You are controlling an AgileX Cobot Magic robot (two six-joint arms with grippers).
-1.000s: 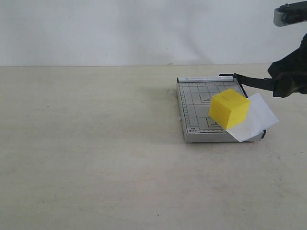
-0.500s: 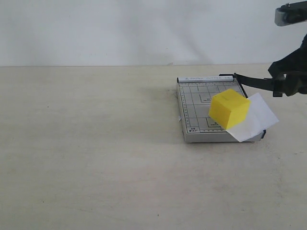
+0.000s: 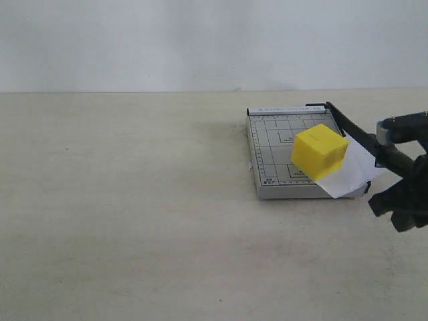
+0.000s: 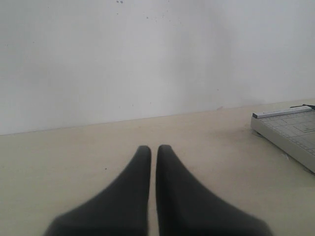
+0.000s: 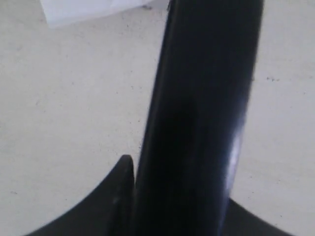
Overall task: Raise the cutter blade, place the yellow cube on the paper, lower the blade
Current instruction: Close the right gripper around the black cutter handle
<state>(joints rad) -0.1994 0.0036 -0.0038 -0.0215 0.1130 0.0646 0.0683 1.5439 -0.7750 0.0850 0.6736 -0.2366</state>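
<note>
The yellow cube (image 3: 319, 151) rests on the white paper (image 3: 364, 157), which lies across the right side of the grey gridded board (image 3: 271, 144) and hangs over its edge. The black cutter blade (image 3: 354, 134) slopes down from its hinge at the board's back, along the right edge. My right gripper (image 3: 400, 168) is shut on the blade's thick handle (image 5: 202, 108), low beside the board's front right corner. One finger (image 5: 115, 196) presses the handle's side; the other is on the opposite side. My left gripper (image 4: 153, 147) is shut and empty, well left of the board (image 4: 290, 130).
The cutter stands on a bare beige table (image 3: 134, 214) with a white wall behind. A corner of the paper (image 5: 83, 10) shows beyond the handle in the right wrist view. The left arm does not appear in the exterior view.
My right gripper has dropped from near the top right to table height, swinging the blade handle down with it. The cube, paper and board have stayed put.
</note>
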